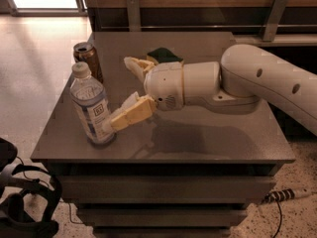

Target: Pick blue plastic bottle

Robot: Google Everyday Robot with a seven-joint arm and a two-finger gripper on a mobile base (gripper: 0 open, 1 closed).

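Observation:
The blue plastic bottle [92, 108], clear with a white cap and a blue-and-white label, stands upright near the table's front left corner. My gripper [117, 94] is just to its right, open. The lower finger [132, 114] reaches the bottle's lower right side and appears to touch it. The upper finger [137, 66] points back-left, apart from the bottle. The bottle is not between the fingers.
A brown metal can [89, 59] stands right behind the bottle at the table's left edge. A dark green sponge-like object [164, 55] lies behind my wrist. The grey table [223, 133] has drawers below. Black gear [22, 197] and a cable [282, 196] lie on the floor.

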